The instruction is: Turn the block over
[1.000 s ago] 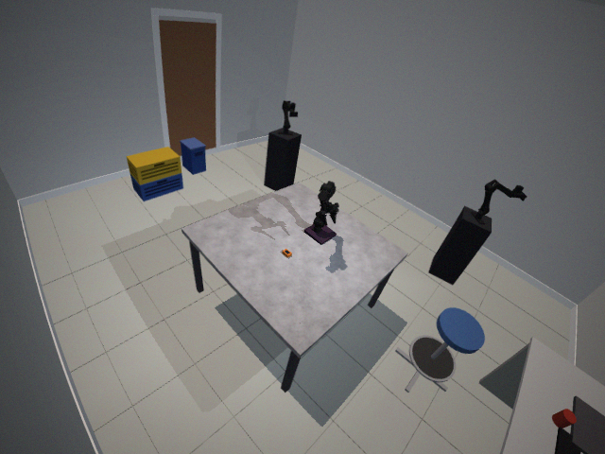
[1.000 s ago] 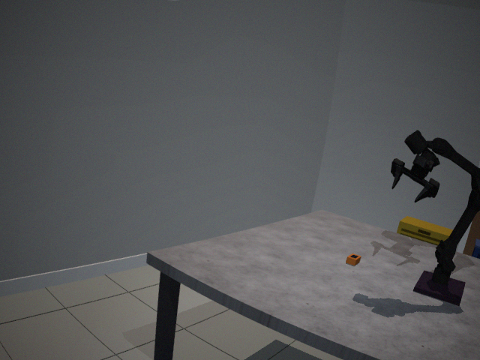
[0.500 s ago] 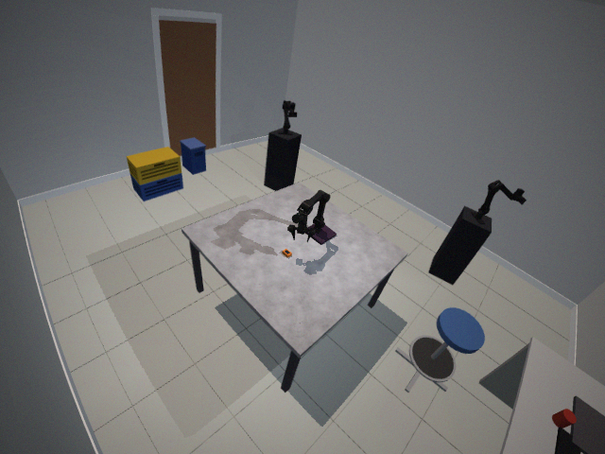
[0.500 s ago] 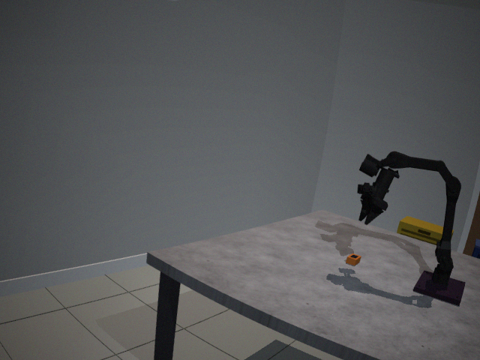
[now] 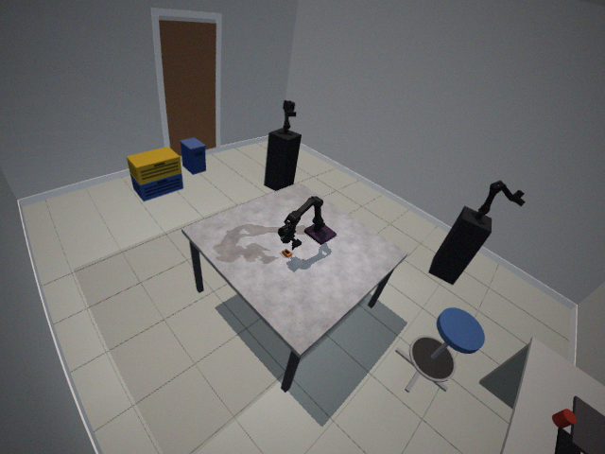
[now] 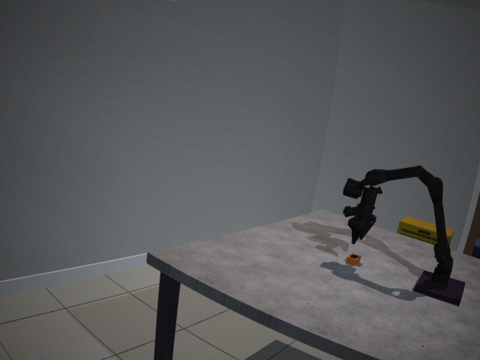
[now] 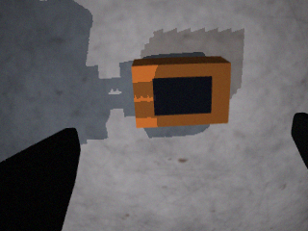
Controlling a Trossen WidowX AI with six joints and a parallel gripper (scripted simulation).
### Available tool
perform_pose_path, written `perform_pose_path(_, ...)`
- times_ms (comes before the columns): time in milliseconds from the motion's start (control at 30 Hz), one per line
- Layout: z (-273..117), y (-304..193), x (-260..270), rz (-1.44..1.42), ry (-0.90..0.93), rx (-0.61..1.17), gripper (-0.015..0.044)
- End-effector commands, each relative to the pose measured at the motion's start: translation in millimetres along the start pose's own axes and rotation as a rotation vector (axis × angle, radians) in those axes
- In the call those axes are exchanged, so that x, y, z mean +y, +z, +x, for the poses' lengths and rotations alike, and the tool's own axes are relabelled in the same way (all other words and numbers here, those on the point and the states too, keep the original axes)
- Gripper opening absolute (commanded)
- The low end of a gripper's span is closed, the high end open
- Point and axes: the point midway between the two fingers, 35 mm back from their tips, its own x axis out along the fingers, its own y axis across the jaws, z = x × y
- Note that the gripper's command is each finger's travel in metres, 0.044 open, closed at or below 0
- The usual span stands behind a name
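The orange block [image 5: 286, 253] [image 6: 352, 259] [image 7: 181, 107] rests flat on the grey table [image 5: 302, 307] [image 6: 247, 271] [image 7: 192, 197]. Its marked side, with a dark rectangle [image 7: 183, 93], faces up. My gripper [image 5: 289, 244] [image 6: 357, 240] [image 7: 192, 131] is open and empty, pointing down a little above the block. In the wrist view the block lies between the two finger lines but farther up the picture than the fingertips, with its long side running across from finger to finger.
The arm's dark purple base plate [image 5: 326, 236] [image 6: 454, 293] stands on the table behind the block. Away from the table are two black pedestals [image 5: 282, 161] [image 5: 459, 249] bearing other arms, a blue stool [image 5: 459, 329] and yellow and blue crates [image 5: 155, 164].
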Motion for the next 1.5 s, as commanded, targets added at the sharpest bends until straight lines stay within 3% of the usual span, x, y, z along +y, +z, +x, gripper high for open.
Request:
perform_pose_path(0,26.4,-3.6,-1.7,0.011,-0.010,0.016,0.0440)
perform_pose_path(1100,75.3,-5.5,-2.9,0.011,-0.010,0.017,0.0440)
perform_pose_path(1267,75.3,-5.5,-2.9,0.011,-0.010,0.017,0.0309)
perform_pose_path(1467,75.3,-5.5,-2.9,0.011,-0.010,0.017,0.0269)
